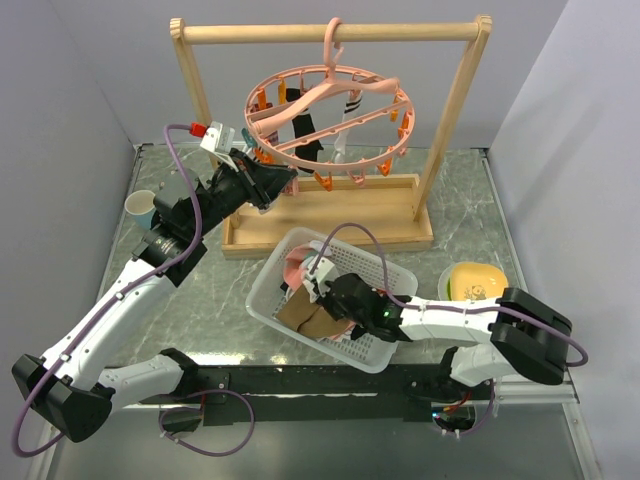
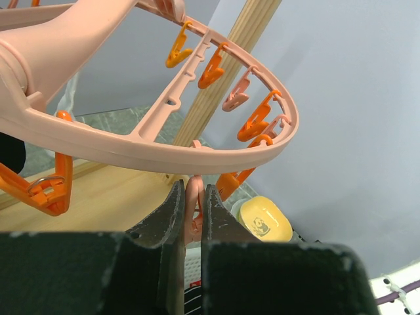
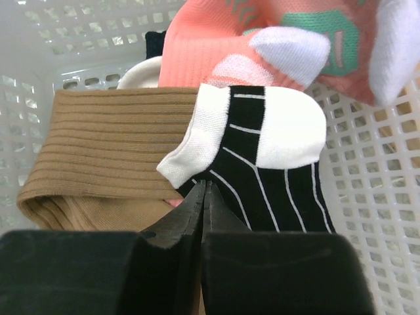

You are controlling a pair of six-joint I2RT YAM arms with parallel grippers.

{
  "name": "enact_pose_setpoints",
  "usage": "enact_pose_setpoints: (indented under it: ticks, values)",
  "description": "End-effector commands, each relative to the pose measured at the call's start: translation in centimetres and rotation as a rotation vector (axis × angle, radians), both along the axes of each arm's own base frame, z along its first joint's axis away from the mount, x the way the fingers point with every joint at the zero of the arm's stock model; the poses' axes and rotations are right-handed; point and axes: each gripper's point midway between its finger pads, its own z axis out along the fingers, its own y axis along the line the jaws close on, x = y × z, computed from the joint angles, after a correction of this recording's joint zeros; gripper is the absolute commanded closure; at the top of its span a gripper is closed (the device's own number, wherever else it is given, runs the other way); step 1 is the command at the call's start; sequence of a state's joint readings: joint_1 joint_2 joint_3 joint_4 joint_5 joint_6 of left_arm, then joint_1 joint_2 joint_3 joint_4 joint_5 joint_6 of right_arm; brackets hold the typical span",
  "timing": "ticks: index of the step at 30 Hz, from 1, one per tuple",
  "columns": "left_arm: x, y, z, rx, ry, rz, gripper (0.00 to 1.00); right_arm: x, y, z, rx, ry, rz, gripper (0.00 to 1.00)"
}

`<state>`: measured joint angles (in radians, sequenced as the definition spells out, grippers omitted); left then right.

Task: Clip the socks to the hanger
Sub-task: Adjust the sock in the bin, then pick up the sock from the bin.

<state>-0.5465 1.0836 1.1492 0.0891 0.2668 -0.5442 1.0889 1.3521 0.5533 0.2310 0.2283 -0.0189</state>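
Socks (image 3: pixel 216 39) lay mostly heaped in the white mesh basket (image 1: pixel 265 280) on the counter (image 1: pixel 470 200), in front of the wooden rack (image 1: pixel 330 33). A black one (image 1: pixel 305 135) and a striped one (image 1: pixel 347 115) hung clipped to the hanger (image 1: pixel 330 160), which was hooked over the rack's top bar. Left jaws pinched a pink clip (image 2: pixel 193 207) dangling under the ring's near rim. Right jaws, down in the basket, were pressed together at the lower edge of a black-and-white striped sock (image 3: pixel 262 157) lying over a tan sock (image 3: pixel 98 144). I could not tell whether any fabric was caught.
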Motion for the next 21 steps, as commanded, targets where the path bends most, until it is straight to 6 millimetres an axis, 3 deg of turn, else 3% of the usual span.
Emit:
enact_pose_setpoints:
  ticks: [1, 2, 5, 7, 13, 21]
  values:
    - [-1.2, -0.1, -0.1, 0.002, 0.022, -0.043, 0.89, 0.7, 1.1, 4.8, 0.137, -0.071, -0.021, 1.0]
    - [-1.2, -0.1, -0.1, 0.0, 0.022, -0.045, 0.89, 0.5, 0.9, 4.6, 0.133, -0.067, -0.011, 0.99]
    - [-1.3, -0.2, 0.0, -0.003, 0.019, -0.05, 0.89, 0.0, 0.8, 3.9, 0.117, -0.048, -0.003, 0.67]
    - [-1.4, -0.1, 0.1, -0.004, 0.016, -0.048, 0.89, -0.5, 0.9, 3.5, 0.115, -0.046, 0.016, 0.58]
    - [-1.4, 0.0, 0.0, -0.006, 0.015, -0.044, 0.89, -0.4, 1.2, 1.2, 0.033, -0.015, 0.017, 0.56]
    - [-1.3, 0.1, 0.0, -0.007, 0.016, -0.041, 0.89, 0.4, 2.1, -0.2, 0.01, -0.017, 0.003, 0.64]
